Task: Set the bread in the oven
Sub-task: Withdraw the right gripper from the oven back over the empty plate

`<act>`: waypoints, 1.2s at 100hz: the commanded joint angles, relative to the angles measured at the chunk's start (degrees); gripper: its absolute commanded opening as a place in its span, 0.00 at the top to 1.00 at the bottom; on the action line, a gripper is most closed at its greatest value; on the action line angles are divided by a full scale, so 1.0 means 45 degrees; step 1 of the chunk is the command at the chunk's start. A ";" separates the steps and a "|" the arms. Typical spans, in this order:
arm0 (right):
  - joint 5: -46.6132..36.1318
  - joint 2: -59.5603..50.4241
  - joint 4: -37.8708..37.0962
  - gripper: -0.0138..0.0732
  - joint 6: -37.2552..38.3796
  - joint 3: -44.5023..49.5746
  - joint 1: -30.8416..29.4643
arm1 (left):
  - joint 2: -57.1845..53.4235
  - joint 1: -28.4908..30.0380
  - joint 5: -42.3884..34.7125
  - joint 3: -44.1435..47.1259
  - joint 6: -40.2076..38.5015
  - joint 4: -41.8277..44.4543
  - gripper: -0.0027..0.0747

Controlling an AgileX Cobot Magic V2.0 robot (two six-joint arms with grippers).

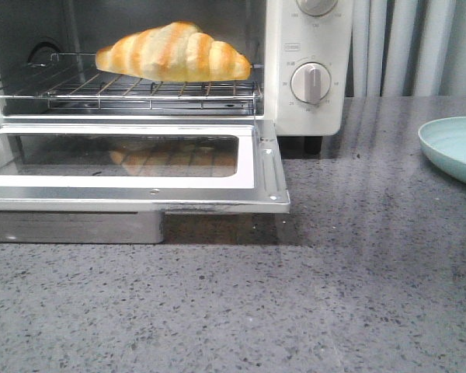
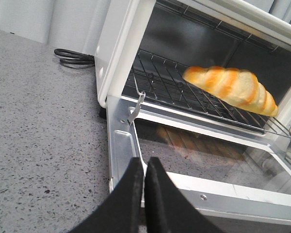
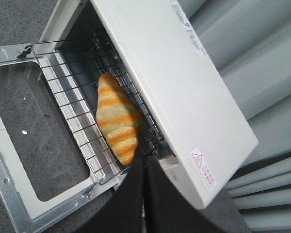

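Observation:
The bread, golden-orange and pale-yellow striped, lies on the wire rack inside the cream-white oven, whose glass door hangs open and flat. The bread also shows in the left wrist view and in the right wrist view. My left gripper is shut and empty above the door's left front corner. My right gripper is shut and empty, high above the oven's right front corner, close to the bread's end. Neither gripper shows in the front view.
A pale mint-green plate sits at the right edge of the grey speckled counter. A black power cord lies coiled left of the oven. Grey curtains hang behind. The oven's knobs face forward.

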 commanded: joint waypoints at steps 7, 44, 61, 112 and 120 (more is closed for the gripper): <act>0.0577 -0.0763 -0.0627 0.91 0.0080 -0.0382 -0.0129 | -0.0330 0.0037 -0.1057 -0.0339 -0.0039 -0.0149 0.99; 0.0389 -0.0725 -0.0627 0.91 0.0080 -0.0382 -0.0420 | -0.0330 0.0037 -0.1057 -0.0339 -0.0039 -0.0149 0.99; 0.0389 -0.0723 -0.0600 0.91 0.0154 -0.0382 -0.0420 | -0.0330 0.0037 -0.1057 -0.0339 -0.0039 -0.0149 0.99; -0.0191 -0.2266 0.1437 0.91 0.0291 0.0979 -0.3675 | -0.0330 0.0037 -0.1057 -0.0339 -0.0039 -0.0149 0.99; -0.0520 -0.2867 0.1845 0.91 0.0291 0.1901 -0.4835 | -0.0330 0.0037 -0.1057 -0.0339 -0.0039 -0.0149 0.99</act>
